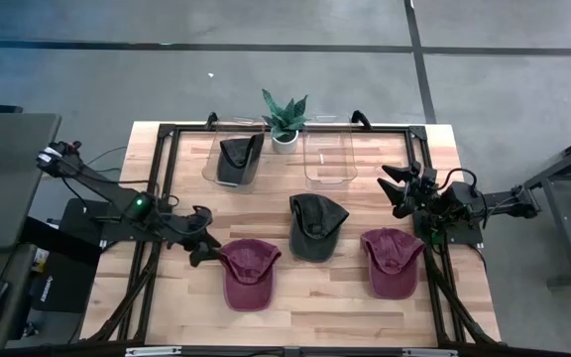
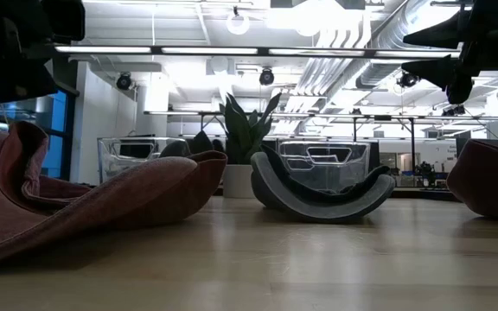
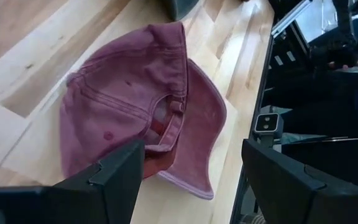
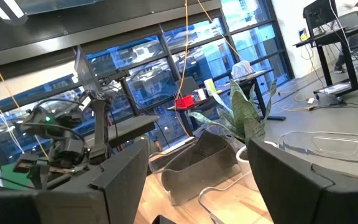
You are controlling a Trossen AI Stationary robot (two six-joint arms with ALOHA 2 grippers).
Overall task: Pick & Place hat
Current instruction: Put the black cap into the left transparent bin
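A maroon hat (image 1: 249,273) lies on the wood table (image 1: 167,307) near the left front, its crown on the boards. My left gripper (image 1: 203,245) hovers just to its left, open, with nothing between its fingers. In the left wrist view the same hat (image 3: 129,99) lies ahead of the open fingers (image 3: 191,180). A dark hat (image 1: 315,226) rests mid-table, and a second maroon hat (image 1: 393,260) lies at the right. My right gripper (image 1: 399,188) waits open at the right edge, raised above the table.
At the back stand two clear bins: the left one (image 1: 236,159) holds a dark hat, and the right one (image 1: 330,157) shows nothing inside. A potted plant (image 1: 284,119) stands between them. A black frame (image 1: 162,164) runs along the table's sides.
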